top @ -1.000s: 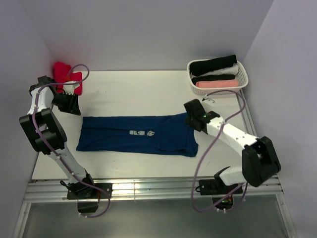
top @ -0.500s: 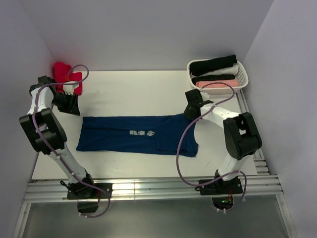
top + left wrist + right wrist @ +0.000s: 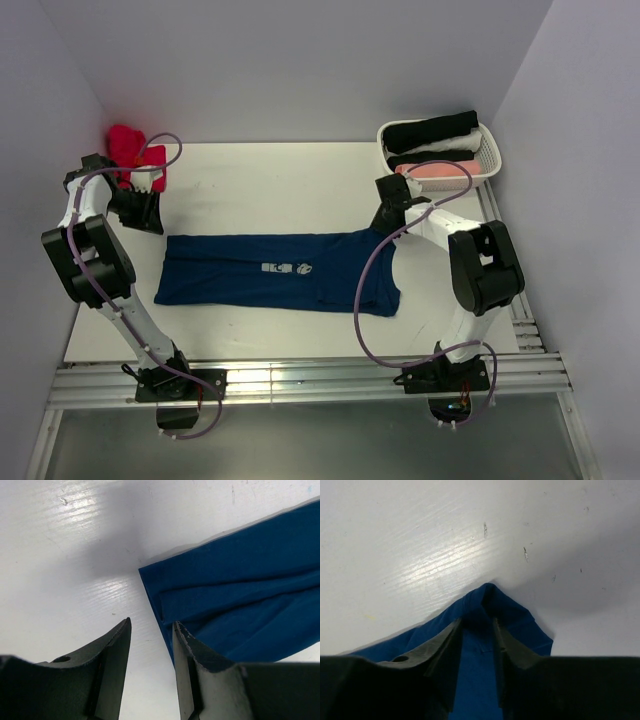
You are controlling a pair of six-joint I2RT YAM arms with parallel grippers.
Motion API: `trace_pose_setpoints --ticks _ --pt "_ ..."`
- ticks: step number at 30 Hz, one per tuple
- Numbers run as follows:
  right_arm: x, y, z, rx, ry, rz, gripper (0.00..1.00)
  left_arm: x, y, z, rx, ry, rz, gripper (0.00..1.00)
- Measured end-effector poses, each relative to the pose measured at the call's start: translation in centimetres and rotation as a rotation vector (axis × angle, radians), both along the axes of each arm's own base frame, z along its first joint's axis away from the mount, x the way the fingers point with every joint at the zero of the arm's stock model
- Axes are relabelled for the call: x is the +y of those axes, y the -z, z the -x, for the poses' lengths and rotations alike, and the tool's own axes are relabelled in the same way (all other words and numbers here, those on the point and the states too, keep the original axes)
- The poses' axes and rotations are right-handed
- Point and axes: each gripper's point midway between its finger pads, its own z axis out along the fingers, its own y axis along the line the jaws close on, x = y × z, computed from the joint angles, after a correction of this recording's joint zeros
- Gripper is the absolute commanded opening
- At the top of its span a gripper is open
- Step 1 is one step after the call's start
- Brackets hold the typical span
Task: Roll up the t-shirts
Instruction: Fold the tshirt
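Two corners matter: right jaws are parted at the right corner of the navy t-shirt (image 3: 280,270) folded on the counter (image 3: 280,190), left jaws hang open near its left corner, so I'd grip both before rolling.

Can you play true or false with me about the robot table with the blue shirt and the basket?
1. The blue t-shirt lies folded in a long strip on the table. True.
2. The basket is empty. False: rolled shirts lie in it.
3. The left gripper holds the red shirt. False: it is open, holding nothing, beside the blue t-shirt's corner.
4. The right gripper is at a corner of the blue t-shirt. True.
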Motion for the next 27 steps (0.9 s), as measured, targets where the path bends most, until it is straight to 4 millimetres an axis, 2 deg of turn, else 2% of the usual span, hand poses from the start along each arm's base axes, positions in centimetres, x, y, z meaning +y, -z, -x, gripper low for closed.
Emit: trace_pose_setpoints --ticks 3,7,10,11,14,18,22,27 --pt "-0.2 0.0 0.0 0.003 -0.002 0.004 0.43 0.0 0.0 0.0 -0.002 0.0 -0.001 0.44" --pt "-0.3 0.0 0.0 0.003 -0.005 0.004 0.4 0.0 0.0 -0.1 -0.004 0.0 -0.002 0.44" --pt "-0.2 0.0 -0.1 0.002 -0.007 -0.001 0.33 0.0 0.0 -0.1 -0.004 0.0 -0.002 0.44" --pt "-0.2 0.0 -0.1 0.003 -0.008 -0.007 0.27 0.0 0.0 -0.1 -0.005 0.0 -0.002 0.44" --pt "-0.3 0.2 -0.3 0.004 -0.009 -0.018 0.16 0.0 0.0 -0.2 -0.006 0.0 -0.003 0.45" --pt "-1.0 0.4 -0.5 0.009 0.007 -0.027 0.05 0.0 0.1 -0.2 -0.004 -0.001 -0.001 0.45" --pt "-2.5 0.3 -1.1 0.003 0.042 -0.037 0.04 -0.1 0.3 -0.2 0.002 -0.001 0.004 0.45" --pt "-3.8 -0.4 -2.5 -0.021 0.065 -0.05 0.29 -0.3 0.8 -0.2 0.019 -0.011 0.016 0.46"
